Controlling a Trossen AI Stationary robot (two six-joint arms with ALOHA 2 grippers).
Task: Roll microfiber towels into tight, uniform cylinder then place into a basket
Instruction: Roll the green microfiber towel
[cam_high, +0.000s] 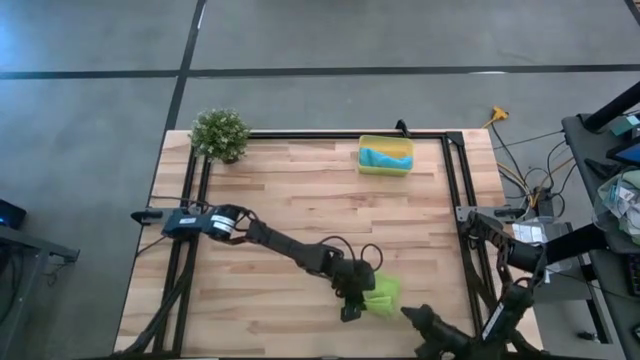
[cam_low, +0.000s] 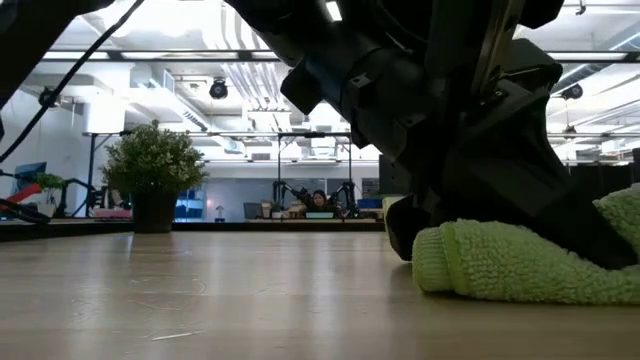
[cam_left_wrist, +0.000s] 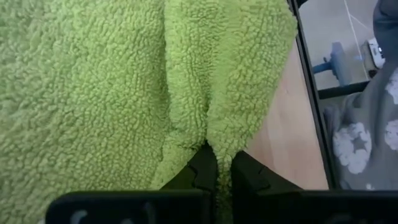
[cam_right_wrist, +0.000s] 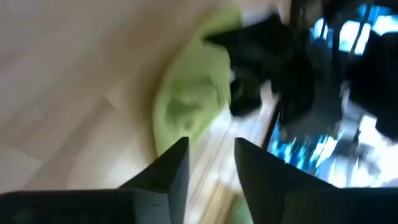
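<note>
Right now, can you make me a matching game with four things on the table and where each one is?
Things:
1. green towel
2. blue towel
3. potted plant
4. right gripper

Places:
A. inside the yellow basket
B. far left corner of the table
C. pinched in the left gripper fingers
D. fingers apart, empty, beside the green towel

Pairs: 1-C, 2-A, 3-B, 4-D

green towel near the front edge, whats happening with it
The left gripper is shut on a fold of the green towel, bunched at the table's front edge. The right gripper hangs just beside it, fingers apart, holding nothing. The blue towel already lies in the basket at the back.
</note>
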